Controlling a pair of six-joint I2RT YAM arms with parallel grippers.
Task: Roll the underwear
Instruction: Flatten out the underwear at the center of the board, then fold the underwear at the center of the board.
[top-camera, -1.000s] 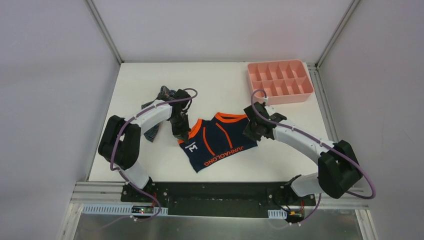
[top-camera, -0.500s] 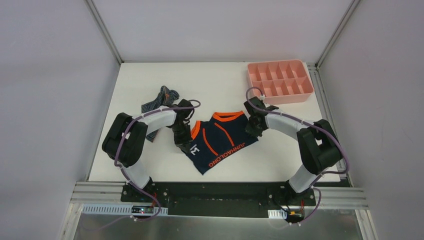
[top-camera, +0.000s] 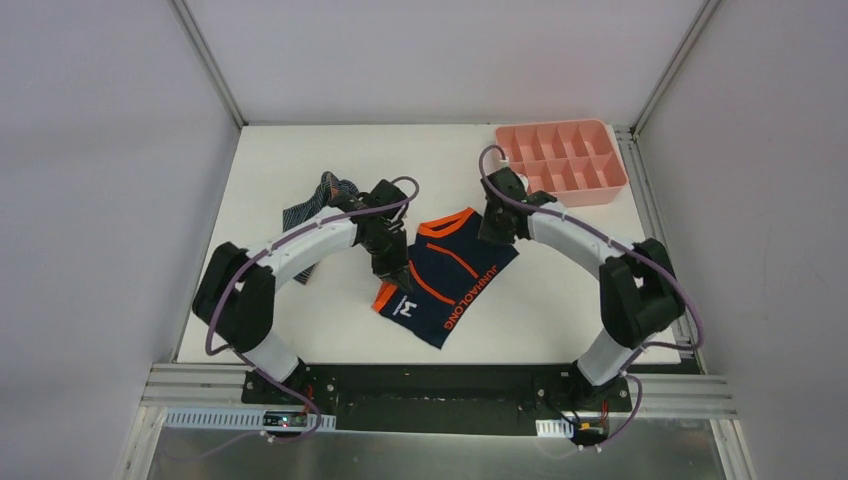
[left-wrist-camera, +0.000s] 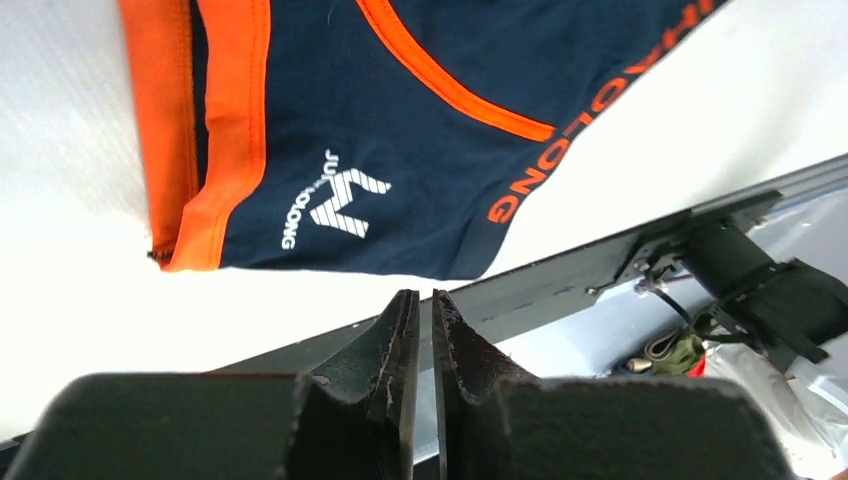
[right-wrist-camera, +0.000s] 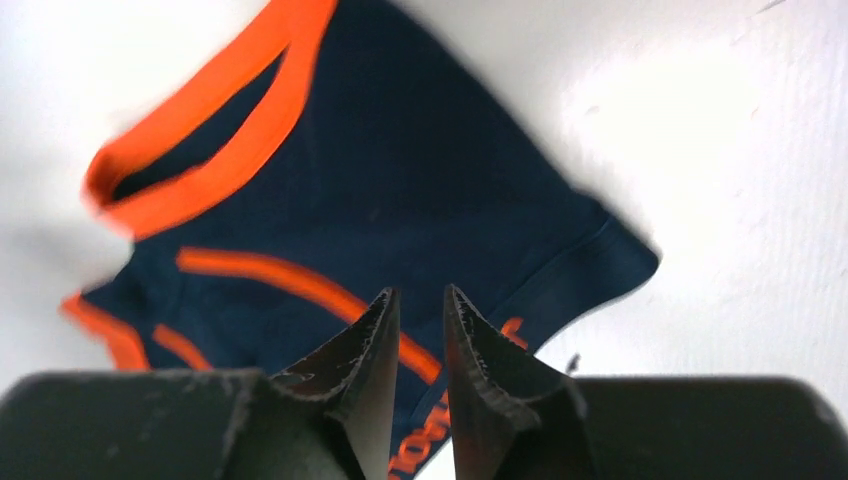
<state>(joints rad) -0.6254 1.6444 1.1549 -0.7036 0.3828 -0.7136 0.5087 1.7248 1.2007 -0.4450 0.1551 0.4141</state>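
Navy cloth briefs with orange trim (top-camera: 446, 277) lie flat mid-frame on the white desk (top-camera: 300, 160), likely spread for rolling. Left claw (left-wrist-camera: 418, 330) nearly together, empty; right claw (right-wrist-camera: 420, 330) slightly apart, empty.

Over the last second the navy briefs (top-camera: 445, 278) have slid across the desk (top-camera: 300, 160) toward the right and a little toward the far edge, and have turned so the lettered waistband now runs more steeply toward the near edge. The left hand (top-camera: 397, 272) has travelled right with them, its arm stretched out further, so the striped briefs (top-camera: 318, 200) show more fully. The right hand (top-camera: 493, 232) has moved toward the far edge, nearer the pink tray (top-camera: 610, 190), its elbow drawn in from the right.
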